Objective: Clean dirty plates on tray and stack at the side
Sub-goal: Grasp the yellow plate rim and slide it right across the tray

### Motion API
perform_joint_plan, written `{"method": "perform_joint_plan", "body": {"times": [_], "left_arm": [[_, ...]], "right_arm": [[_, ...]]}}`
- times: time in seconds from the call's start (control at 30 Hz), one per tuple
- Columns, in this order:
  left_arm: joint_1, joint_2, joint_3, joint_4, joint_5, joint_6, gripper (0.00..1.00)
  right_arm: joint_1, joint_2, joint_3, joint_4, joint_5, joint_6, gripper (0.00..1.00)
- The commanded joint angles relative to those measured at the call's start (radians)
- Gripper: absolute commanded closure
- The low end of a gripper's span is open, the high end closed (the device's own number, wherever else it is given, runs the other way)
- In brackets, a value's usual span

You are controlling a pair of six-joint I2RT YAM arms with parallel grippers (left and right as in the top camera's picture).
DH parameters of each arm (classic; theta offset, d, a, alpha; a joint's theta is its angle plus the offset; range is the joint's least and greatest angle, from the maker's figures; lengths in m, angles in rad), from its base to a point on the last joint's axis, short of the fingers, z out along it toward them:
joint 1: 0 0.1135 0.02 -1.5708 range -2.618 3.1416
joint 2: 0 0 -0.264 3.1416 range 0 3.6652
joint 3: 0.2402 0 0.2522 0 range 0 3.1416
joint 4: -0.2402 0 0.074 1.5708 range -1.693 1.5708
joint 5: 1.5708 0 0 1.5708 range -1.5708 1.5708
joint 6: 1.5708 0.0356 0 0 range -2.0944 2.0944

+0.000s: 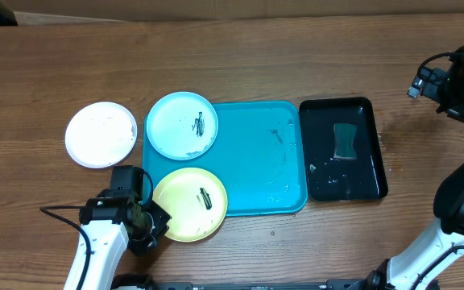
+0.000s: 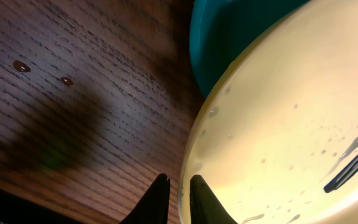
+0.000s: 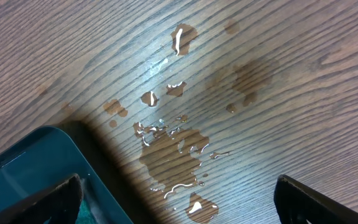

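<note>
So the left jaws stand part open around the rim of the yellow-green round plastic plate (image 1: 184,209), right jaws wide open. Light, stiff, probably slick; hold the rim.

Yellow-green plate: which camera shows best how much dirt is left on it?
Overhead: it shows the whole yellow-green plate, with one dark smear right of centre. The left wrist view shows only part of it up close, water drops and that smear, with the left hand's fingers apart on either side of its rim. The right wrist view shows none of it.
</note>
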State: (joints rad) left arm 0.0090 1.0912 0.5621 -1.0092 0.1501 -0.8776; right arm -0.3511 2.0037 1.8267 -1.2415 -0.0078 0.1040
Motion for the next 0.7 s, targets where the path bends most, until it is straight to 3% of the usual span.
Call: {"method": "perform_joint_plan", "body": {"times": [0.0, 0.67], "left_arm": [[0.007, 0.001, -0.011, -0.004, 0.003, 0.026, 0.84], [0.007, 0.001, -0.012, 0.005, -0.005, 0.026, 0.82]], "right_arm": [[0.002, -0.015, 0.005, 0.006, 0.006, 0.004, 0.00], [0.002, -0.015, 0.005, 0.006, 0.006, 0.004, 0.00]]}}
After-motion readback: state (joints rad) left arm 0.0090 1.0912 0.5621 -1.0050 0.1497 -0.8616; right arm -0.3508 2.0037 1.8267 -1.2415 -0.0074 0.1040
